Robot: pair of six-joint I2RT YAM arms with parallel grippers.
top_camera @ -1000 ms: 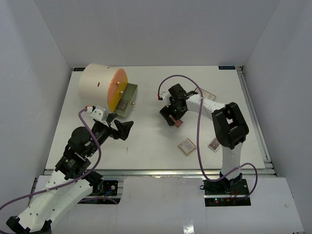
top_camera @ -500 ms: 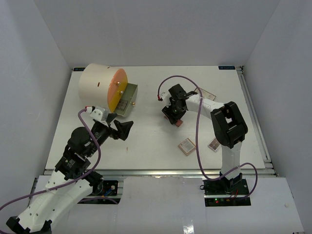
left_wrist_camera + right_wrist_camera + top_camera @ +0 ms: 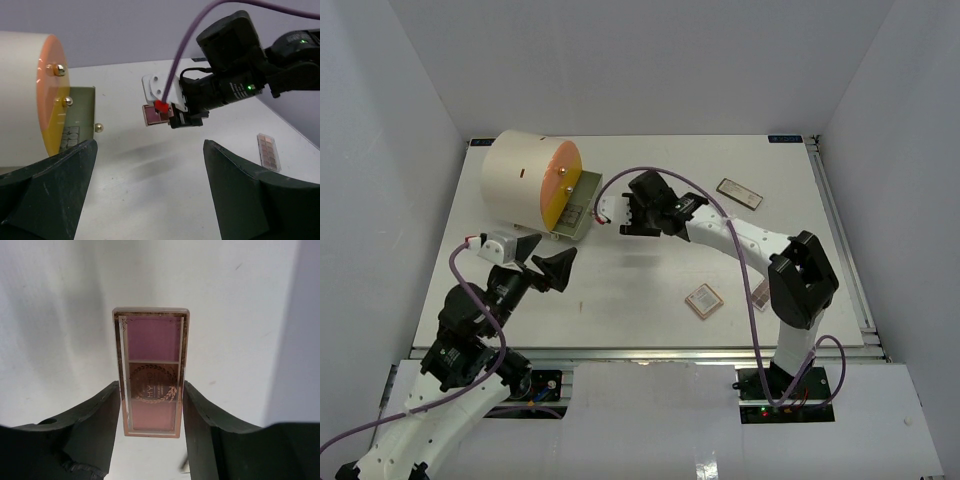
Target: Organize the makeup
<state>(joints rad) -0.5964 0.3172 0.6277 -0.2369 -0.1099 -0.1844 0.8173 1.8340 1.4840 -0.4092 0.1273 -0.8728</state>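
My right gripper (image 3: pixel 151 405) is shut on a pink and brown eyeshadow palette (image 3: pixel 152 369), its fingers pressing the two long edges. In the left wrist view that palette (image 3: pixel 155 115) hangs above the table at the front of the right gripper (image 3: pixel 187 117). From above, the right gripper (image 3: pixel 625 216) is near the olive drawer (image 3: pixel 577 205). A square palette (image 3: pixel 703 301) and a long palette (image 3: pixel 739 193) lie on the table. Another palette (image 3: pixel 758 295) is half hidden by the right arm. My left gripper (image 3: pixel 555 268) stands open with nothing in it (image 3: pixel 150 145).
A big cream cylinder with an orange face (image 3: pixel 530 180) lies at the back left, with the olive drawer pulled out of it. White walls enclose the table on three sides. A purple cable loops over the right arm (image 3: pixel 660 172).
My right gripper closed on the palette, lifted it and carried it left toward the drawer. The left arm drew back and to the left a little, jaws still open.
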